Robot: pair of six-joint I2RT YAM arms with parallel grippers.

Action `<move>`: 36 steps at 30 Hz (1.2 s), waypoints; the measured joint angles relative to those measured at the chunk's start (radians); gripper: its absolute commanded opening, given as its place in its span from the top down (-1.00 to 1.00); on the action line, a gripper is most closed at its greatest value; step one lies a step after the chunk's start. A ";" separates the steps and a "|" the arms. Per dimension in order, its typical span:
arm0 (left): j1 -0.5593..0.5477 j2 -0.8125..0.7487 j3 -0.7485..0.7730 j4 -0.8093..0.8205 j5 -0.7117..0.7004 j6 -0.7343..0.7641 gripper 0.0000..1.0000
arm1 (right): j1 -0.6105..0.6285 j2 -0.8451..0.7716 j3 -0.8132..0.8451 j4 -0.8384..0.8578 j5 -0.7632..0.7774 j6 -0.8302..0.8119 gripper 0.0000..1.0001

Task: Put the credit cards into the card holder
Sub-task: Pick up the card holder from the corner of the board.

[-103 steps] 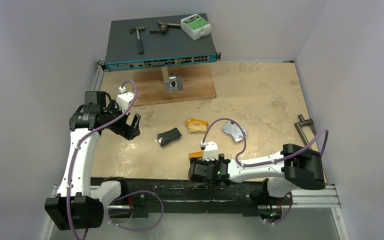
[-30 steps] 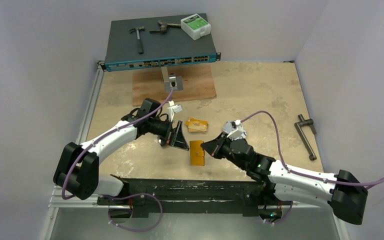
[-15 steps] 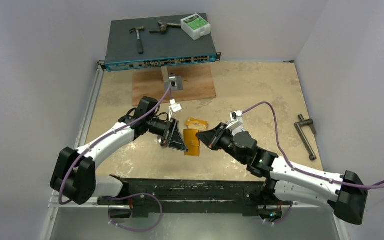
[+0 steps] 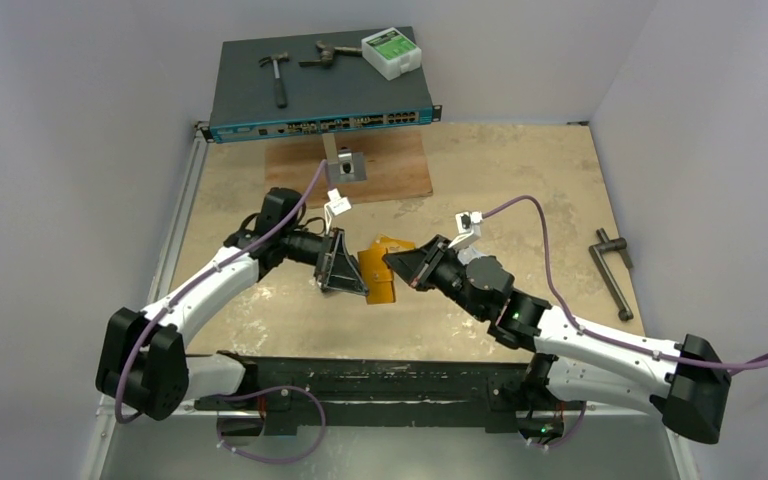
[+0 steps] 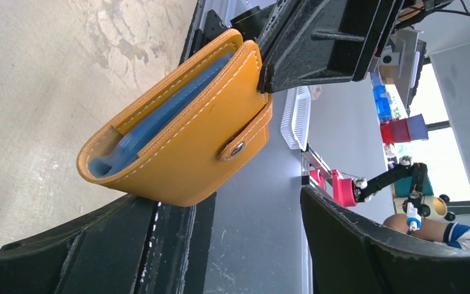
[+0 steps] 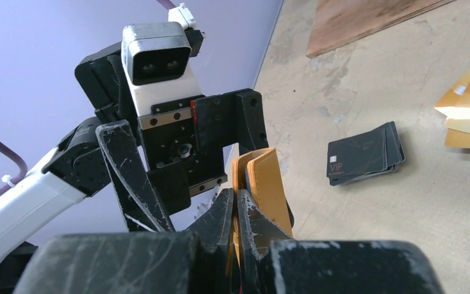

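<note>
The right gripper (image 4: 392,262) was pinched tight on one edge of the card holder (image 4: 380,276), holding the orange wallet off the table (image 4: 520,190), folded, its snap tab fastened and a blue lining showing at the open side in the left wrist view. A second before, the holder had already been held off the table, nearer the arm bases; since then it had travelled toward 11 o'clock, and the right arm had stretched further that way with it.

The left gripper (image 4: 345,265) stood at the holder's 9 o'clock with its fingers spread wide, the holder between them: close against one finger, possibly touching, and well apart from the other. That gripper had drifted slightly toward 11 o'clock too.

In the overhead view, the orange-gold credit cards (image 4: 394,243) lay on the table at the holder's 12 o'clock, just beside it, where they had been all along. In the right wrist view, a fanned pile of black cards (image 6: 364,153) lay at the holder's 3 o'clock.
</note>
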 measured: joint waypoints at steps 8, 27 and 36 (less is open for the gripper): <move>0.012 -0.023 0.000 0.010 0.002 0.002 -0.91 | 0.000 0.004 0.017 -0.002 -0.039 0.005 1.00; 0.106 -0.068 0.002 0.031 0.086 -0.048 0.11 | 0.000 0.029 0.038 0.025 -0.069 0.026 1.00; 0.118 -0.095 0.010 0.022 0.097 -0.066 0.95 | 0.000 0.066 0.039 0.035 -0.071 0.026 1.00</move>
